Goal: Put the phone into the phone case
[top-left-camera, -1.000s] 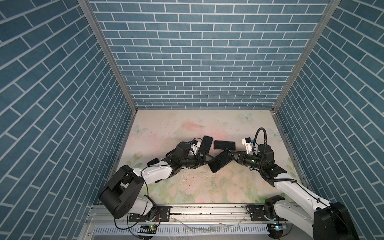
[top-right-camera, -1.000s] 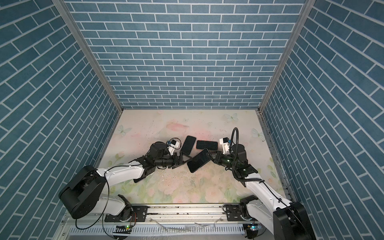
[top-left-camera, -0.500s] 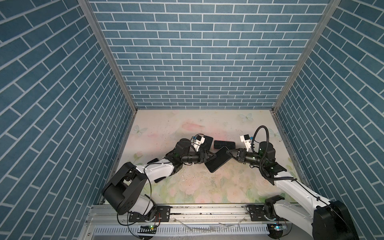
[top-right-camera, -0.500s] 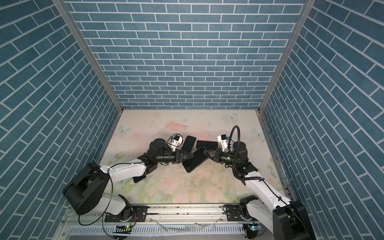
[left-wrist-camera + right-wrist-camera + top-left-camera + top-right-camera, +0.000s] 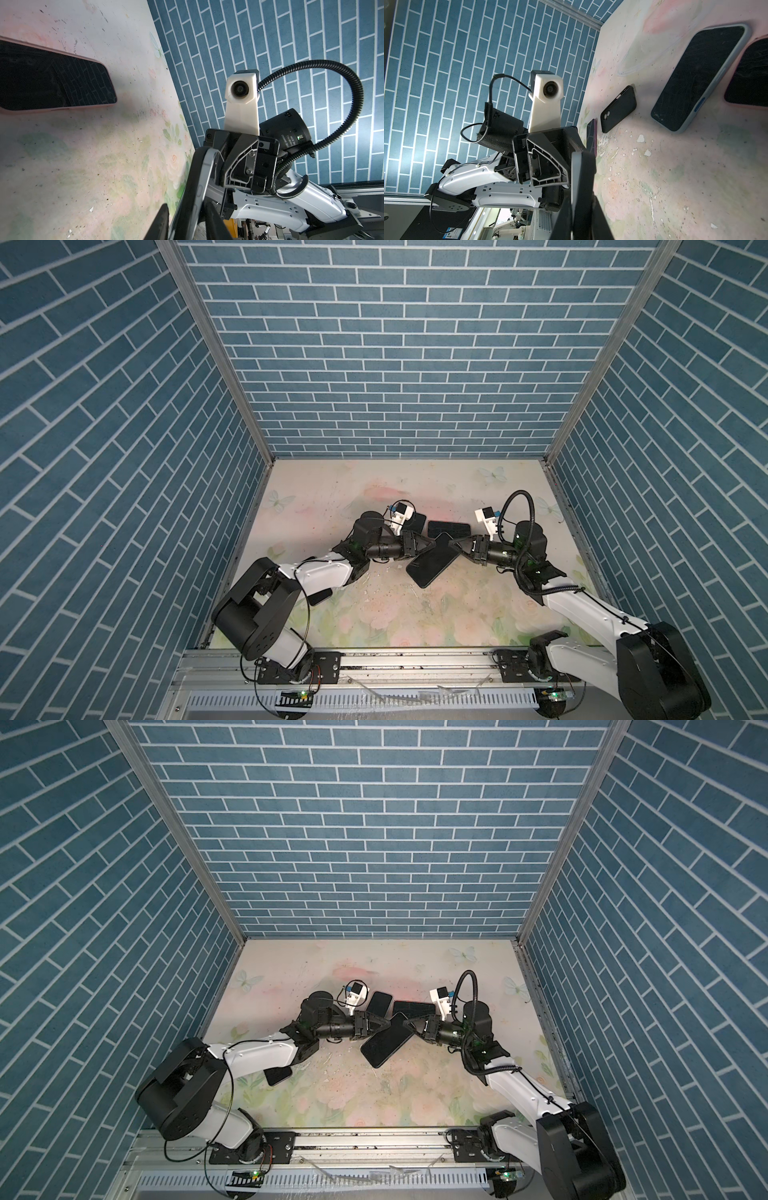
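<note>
The right gripper (image 5: 455, 547) is pinched down thin on a black phone (image 5: 430, 568) and holds it well above the surface (image 5: 374, 614), dark face upward. The left gripper (image 5: 430, 549) meets it from the opposite side. Its jaws are narrowed to a slim gap around the phone's edge. In the left wrist view the fingers (image 5: 164, 220) flank the silver-rimmed edge closely, but whether the pads already press on it I cannot tell.

Both arms lie low and stretched toward the middle. The left arm (image 5: 320, 576) and right arm (image 5: 582, 614) have their wrists nearly level, and the two grippers point at each other, rolled so the wrist cameras sit toward the back wall.

Just behind the grippers two cased phones lie flat, a grey-cased phone (image 5: 695, 83) and a pink-cased phone (image 5: 52, 83), close together. The black phone case (image 5: 618, 108) lies flat, well apart from the held phone, out past the left gripper, with its camera cut-outs showing.

The surface is a pale floral print, scuffed and flecked with white chips. Blue brick-pattern walls (image 5: 395, 364) close it in on three sides.
</note>
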`<move>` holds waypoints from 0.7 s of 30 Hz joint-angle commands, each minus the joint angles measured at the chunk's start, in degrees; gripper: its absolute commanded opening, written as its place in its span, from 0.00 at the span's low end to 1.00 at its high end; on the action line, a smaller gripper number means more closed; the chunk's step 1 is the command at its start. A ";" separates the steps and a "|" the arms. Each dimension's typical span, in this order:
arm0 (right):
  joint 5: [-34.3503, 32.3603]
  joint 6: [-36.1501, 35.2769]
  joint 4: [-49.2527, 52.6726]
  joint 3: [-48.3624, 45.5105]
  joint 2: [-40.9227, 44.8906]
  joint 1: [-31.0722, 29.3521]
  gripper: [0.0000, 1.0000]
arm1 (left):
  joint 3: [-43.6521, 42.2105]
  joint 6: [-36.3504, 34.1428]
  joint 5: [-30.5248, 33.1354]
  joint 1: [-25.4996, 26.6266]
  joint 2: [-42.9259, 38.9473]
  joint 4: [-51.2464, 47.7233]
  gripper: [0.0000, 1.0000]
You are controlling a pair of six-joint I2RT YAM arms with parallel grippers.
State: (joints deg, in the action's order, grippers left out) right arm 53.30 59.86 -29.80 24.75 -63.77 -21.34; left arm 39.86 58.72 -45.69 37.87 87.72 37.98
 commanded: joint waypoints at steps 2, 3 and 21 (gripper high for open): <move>-0.26 1.84 -3.86 0.02 -1.00 -0.19 0.00 | 2.07 2.89 -3.96 1.33 1.53 7.41 0.25; -0.30 1.74 -3.84 -0.01 -1.09 -0.20 0.00 | 2.07 3.32 -4.07 1.33 1.81 7.99 0.22; 0.35 1.12 -6.03 5.48 -6.38 -0.19 0.28 | 1.78 3.99 -3.59 2.10 2.00 7.46 0.00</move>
State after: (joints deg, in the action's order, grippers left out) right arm 52.97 62.06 -32.01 26.96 -69.34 -20.69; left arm 39.94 62.43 -46.98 38.17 89.69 43.40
